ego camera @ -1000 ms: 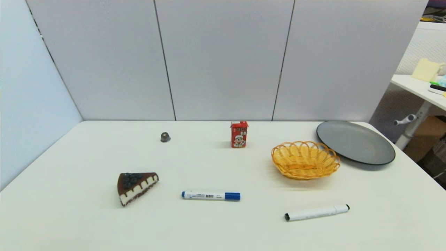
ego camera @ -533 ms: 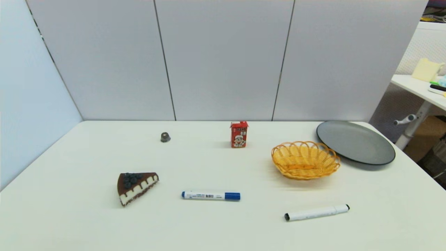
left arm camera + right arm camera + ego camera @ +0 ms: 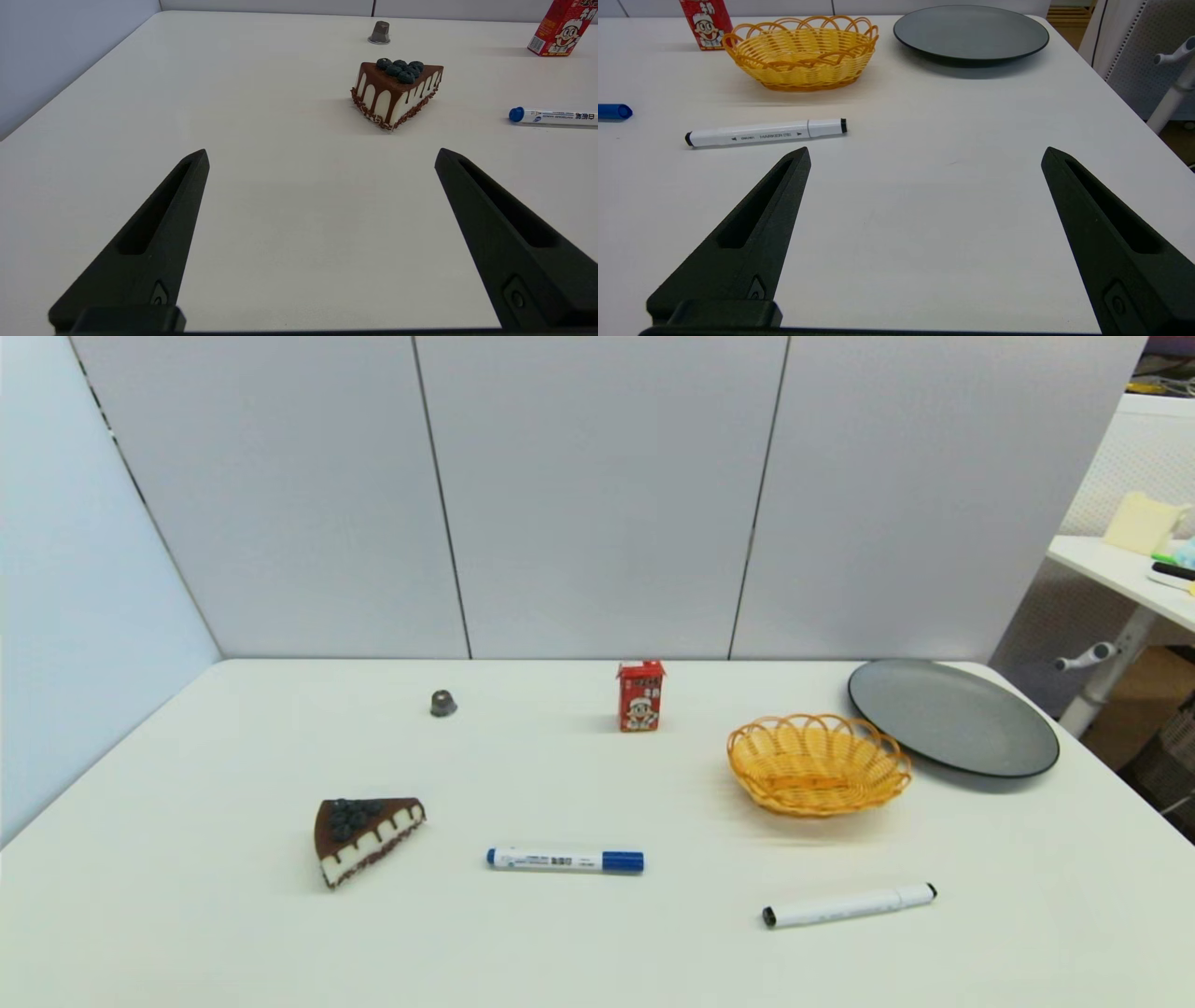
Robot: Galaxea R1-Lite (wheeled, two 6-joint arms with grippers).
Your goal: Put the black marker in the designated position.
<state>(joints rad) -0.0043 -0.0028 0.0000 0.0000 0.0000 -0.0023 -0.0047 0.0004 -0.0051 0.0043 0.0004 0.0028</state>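
Claws first: our right claw (image 3: 924, 151) and left claw (image 3: 322, 154) hover low over the near counter (image 3: 187, 915), both spread wide and empty. Ahead of the right claw lies the black marker (image 3: 848, 905), flat, short of the wicker basket (image 3: 819, 763). We risk grabbing the blue-capped marker (image 3: 565, 860) instead, since both barrels are white.

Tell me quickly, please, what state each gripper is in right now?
Left gripper: open, holding nothing, over bare table short of the cake slice.
Right gripper: open, holding nothing, just short of the black marker.
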